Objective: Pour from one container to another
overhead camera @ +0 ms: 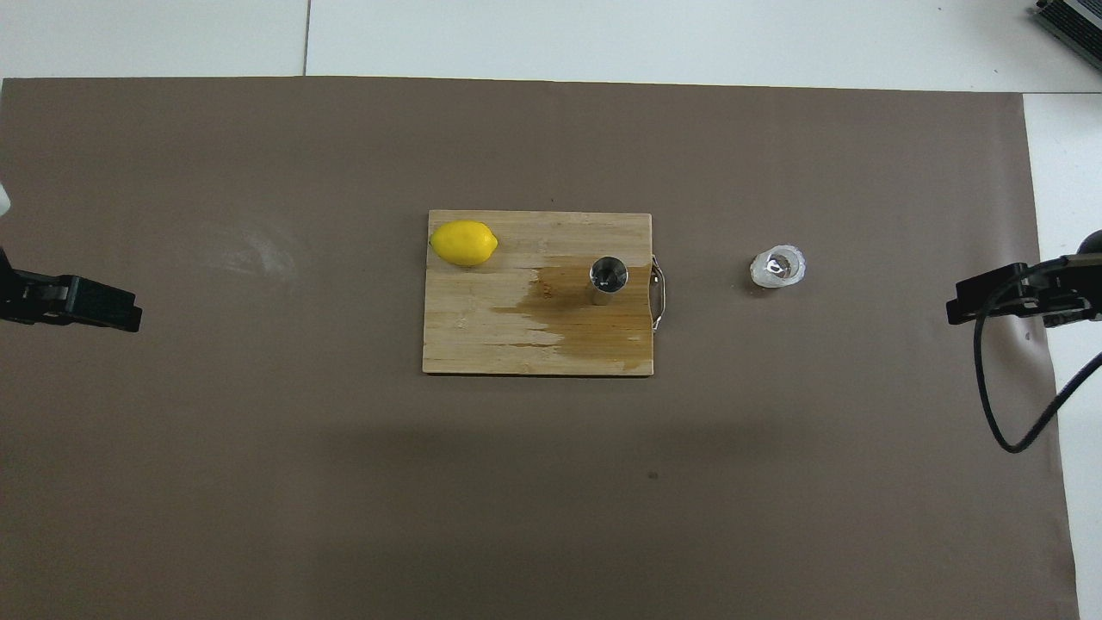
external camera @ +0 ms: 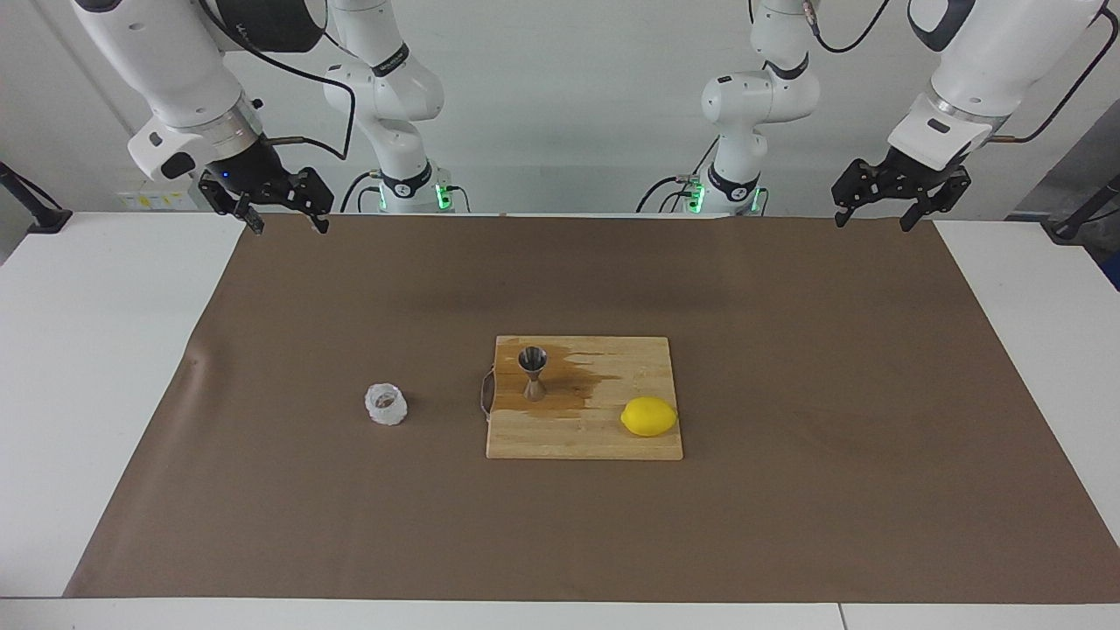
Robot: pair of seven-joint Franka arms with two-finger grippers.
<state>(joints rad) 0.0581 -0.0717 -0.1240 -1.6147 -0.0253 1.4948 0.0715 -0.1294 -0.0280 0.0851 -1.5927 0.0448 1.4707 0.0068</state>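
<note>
Cup (external camera: pixel 386 404) sits mid-left in facing pic, jigger (external camera: pixel 532 373) on board (external camera: pixel 604 437) w/ lemon (external camera: pixel 648 416). Left tool (external camera: pixel 878 209) top right & right tool (external camera: pixel 282 213) top left, both wide, holding nothing.

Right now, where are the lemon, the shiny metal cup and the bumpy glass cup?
lemon (external camera: pixel 649 416), facing view, middle of its peel.
steel jigger (external camera: pixel 532 374), facing view, its narrow waist.
glass cup (external camera: pixel 386 405), facing view, its knobbly side.

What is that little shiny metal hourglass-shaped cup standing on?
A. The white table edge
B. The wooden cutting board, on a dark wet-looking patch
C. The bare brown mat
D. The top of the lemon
B: the steel jigger stands upright on the wooden cutting board, within its darker stained patch; the lemon lies beside it on the same board.
</note>
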